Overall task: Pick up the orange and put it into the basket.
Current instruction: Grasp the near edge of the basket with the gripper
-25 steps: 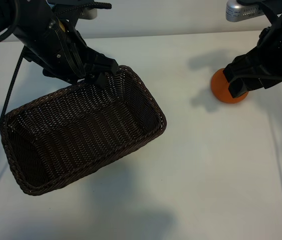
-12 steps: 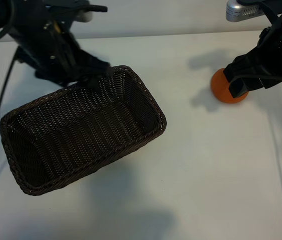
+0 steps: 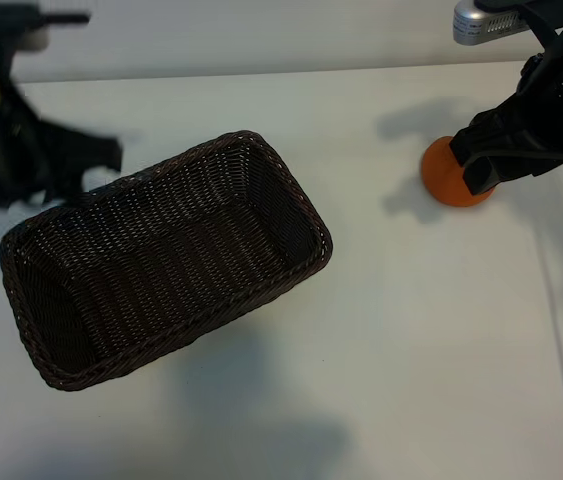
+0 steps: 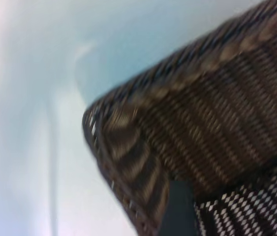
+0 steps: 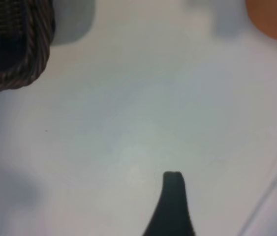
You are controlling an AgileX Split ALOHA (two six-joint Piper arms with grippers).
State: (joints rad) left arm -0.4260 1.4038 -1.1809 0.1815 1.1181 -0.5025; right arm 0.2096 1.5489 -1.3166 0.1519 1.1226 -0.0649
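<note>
Orange (image 3: 445, 176) fruit well below right claw (image 3: 483, 170)

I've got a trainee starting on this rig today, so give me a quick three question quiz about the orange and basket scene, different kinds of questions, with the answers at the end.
1. True or false: the orange already lies inside the basket.
2. Which gripper is nearer the orange? A) left gripper B) right gripper C) neither
3. Fill in: the basket holds ____ at this moment.

Key:
1. False; it sits on the table, apart from the basket.
2. B; the right gripper is nearer the orange, while the left one is off by the basket's far corner.
3. Nothing.
</note>
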